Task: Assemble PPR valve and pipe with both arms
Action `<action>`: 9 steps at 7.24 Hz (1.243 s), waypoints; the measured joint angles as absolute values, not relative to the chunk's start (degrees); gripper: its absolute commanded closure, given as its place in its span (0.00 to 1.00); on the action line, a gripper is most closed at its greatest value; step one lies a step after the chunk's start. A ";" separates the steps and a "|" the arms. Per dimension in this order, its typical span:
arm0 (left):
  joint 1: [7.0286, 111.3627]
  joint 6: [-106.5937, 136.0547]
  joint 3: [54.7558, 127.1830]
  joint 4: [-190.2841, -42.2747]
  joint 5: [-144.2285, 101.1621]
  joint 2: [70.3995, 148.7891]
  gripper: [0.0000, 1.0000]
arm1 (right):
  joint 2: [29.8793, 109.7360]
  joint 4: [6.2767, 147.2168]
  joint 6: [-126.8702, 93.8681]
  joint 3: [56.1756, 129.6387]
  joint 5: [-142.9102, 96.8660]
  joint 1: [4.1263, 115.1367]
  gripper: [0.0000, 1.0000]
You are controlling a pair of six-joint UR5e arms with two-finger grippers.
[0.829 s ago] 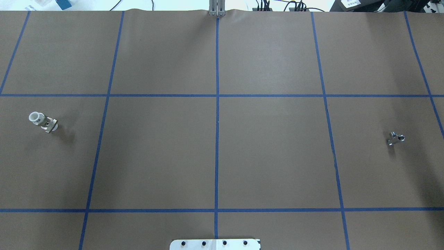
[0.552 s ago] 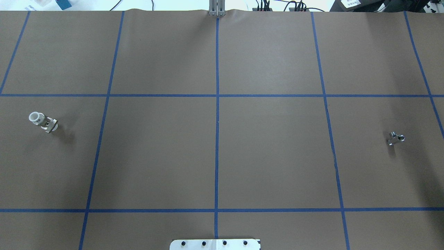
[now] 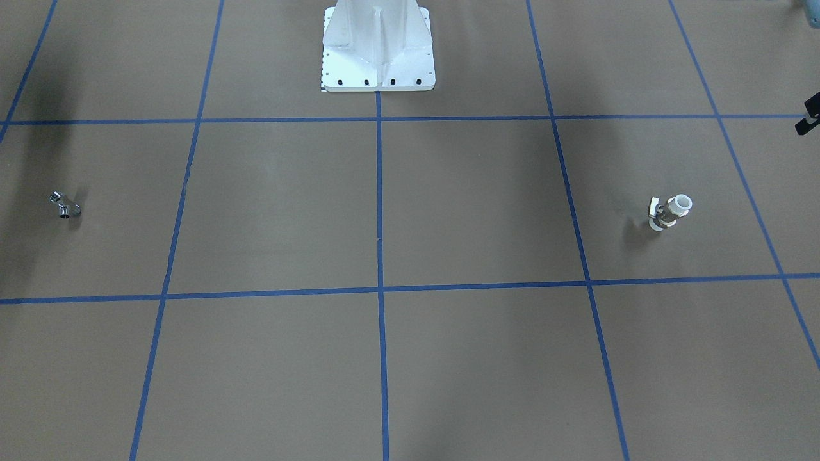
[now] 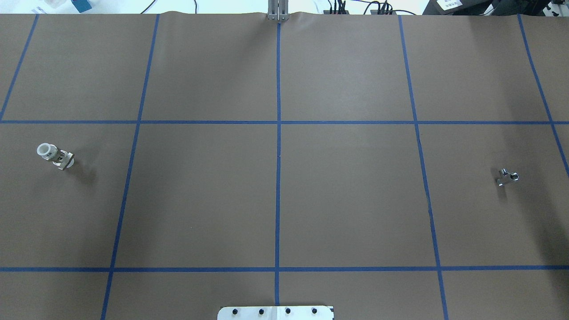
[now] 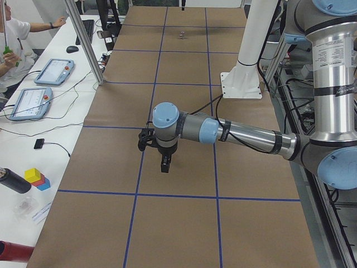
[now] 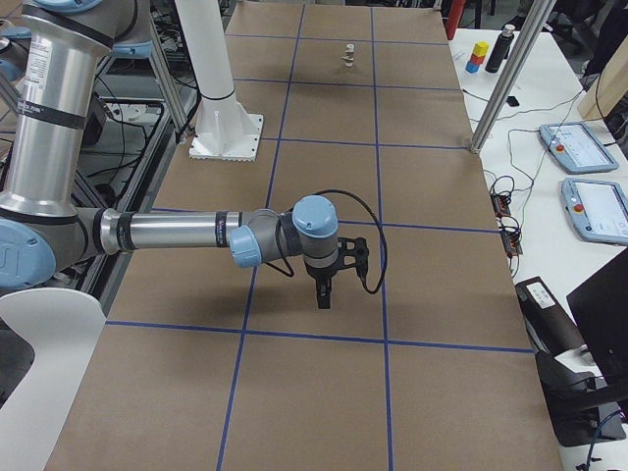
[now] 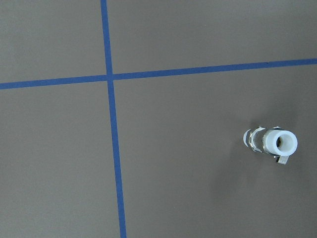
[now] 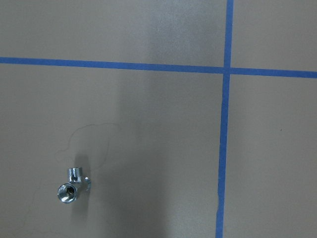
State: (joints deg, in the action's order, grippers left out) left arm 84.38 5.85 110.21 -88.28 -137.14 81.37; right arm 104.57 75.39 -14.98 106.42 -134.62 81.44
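Note:
The PPR valve (image 4: 55,155) stands on the brown table at the robot's far left, a white cylinder with a metal middle. It also shows in the front view (image 3: 667,212) and, from above, in the left wrist view (image 7: 271,143). The pipe (image 4: 506,177), a small chrome fitting, lies at the far right, and shows in the front view (image 3: 64,205) and the right wrist view (image 8: 73,186). The left gripper (image 5: 165,163) and the right gripper (image 6: 324,292) hang high above the table, fingers down, holding nothing. They show only in the side views, and both are open.
The white bolted pedestal (image 3: 378,51) stands at the robot's edge of the table. Blue tape lines (image 4: 278,155) mark a grid on the brown cover. A bench with tablets (image 5: 53,71) and a metal post (image 5: 83,39) run along the far side.

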 measured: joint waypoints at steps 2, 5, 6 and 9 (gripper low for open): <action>84.17 6.08 110.74 -88.31 -137.31 81.07 0.00 | 104.55 75.33 -14.79 105.72 -135.85 81.46 0.00; 83.93 6.14 111.78 -88.37 -137.75 81.18 0.01 | 104.46 75.26 -15.70 106.49 -137.60 81.40 0.00; 83.83 6.12 111.90 -88.42 -137.79 81.26 0.01 | 104.29 75.20 -16.09 106.70 -137.74 81.40 0.00; 82.27 10.47 112.33 -88.66 -137.79 81.69 0.00 | 104.16 75.15 -16.48 106.66 -137.87 81.32 0.00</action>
